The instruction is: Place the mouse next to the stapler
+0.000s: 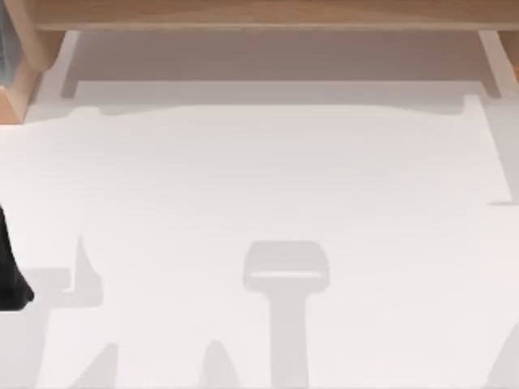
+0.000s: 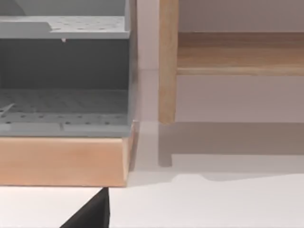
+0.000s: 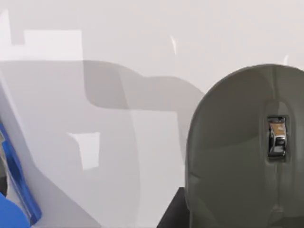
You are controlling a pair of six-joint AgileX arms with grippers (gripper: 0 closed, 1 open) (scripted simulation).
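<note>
Clearly, the white table (image 1: 268,170) was seen from above, with a wooden shelf (image 1: 259,14) along its far edge. A grey perforated rack (image 2: 64,71) was faced by the left wrist camera. The grey mouse (image 3: 247,147) lay close under the right wrist camera, probably being approached, and a blue object (image 3: 14,190), perhaps the stapler, was nearby. Whether either gripper was open cannot be told.

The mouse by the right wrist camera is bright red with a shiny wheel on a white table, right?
Not quite. The mouse is dark grey, not red, as the right wrist view shows. It does have a shiny wheel, and it does sit on the white table.
</note>
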